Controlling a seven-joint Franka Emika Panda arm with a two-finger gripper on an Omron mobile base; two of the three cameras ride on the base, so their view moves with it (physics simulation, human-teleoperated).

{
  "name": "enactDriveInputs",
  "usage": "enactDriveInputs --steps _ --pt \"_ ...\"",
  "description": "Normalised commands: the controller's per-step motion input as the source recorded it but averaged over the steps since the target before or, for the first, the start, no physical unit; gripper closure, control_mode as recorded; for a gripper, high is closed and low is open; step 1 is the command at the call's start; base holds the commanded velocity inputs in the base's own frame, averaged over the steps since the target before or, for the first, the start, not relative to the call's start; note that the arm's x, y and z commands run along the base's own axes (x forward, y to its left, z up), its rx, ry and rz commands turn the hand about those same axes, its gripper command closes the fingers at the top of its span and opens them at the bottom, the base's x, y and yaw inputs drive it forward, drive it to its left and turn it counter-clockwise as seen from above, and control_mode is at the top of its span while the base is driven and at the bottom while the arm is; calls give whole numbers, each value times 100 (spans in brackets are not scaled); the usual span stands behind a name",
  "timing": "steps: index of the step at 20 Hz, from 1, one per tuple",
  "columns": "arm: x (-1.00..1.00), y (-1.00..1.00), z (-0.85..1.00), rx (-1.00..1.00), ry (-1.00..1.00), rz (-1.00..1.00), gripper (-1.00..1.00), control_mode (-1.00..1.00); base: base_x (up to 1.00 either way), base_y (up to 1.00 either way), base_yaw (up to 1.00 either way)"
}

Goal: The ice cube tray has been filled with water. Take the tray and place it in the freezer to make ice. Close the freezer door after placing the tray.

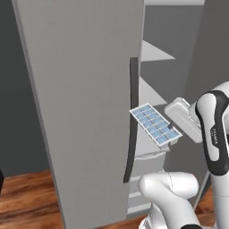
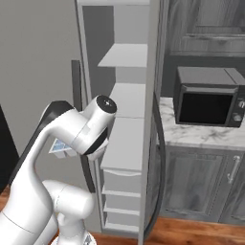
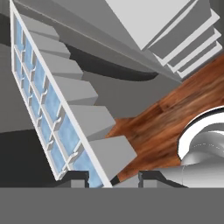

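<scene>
The end effector (image 3: 111,176) pinches one short end of the small flat rectangular white ice cube tray (image 1: 155,125), its two dark fingertips (image 3: 75,176) set on either side of the tray's edge in the hand view. In the left base view the tray is held in the air, off any shelf, in front of the opening of the tall light grey freezer (image 1: 85,112), just beside the dark vertical handle (image 1: 132,120) on the edge of the open door. Its long axis runs from the end effector at the lower right up toward the upper left, so the free short end points at the door edge and the freezer interior. The tray sits slightly tilted, the free end higher than the held end. The pale blue glossy water (image 1: 152,121) fills its grid of square cells, two cells across and many along the length.

In the hand view the tray's long axis stretches away from the fingertips toward the top left, with the wedge-shaped undersides of the cells showing along its side.

Behind the tray stand the freezer's white shelves (image 1: 154,51), and below them the stacked white drawers (image 2: 122,194). Brown wooden floor (image 1: 27,197) lies beneath. In the right base view a black microwave (image 2: 209,95) rests on a marbled white tabletop (image 2: 201,136) over grey cabinets (image 2: 191,182), well apart from the tray.
</scene>
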Motion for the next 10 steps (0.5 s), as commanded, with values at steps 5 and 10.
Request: enactDriveInputs --steps 5,10 --pt "0 0 0 0 0 0 100 100 23 0 -6" --pt "0 0 0 0 0 0 100 100 15 -2 -6"
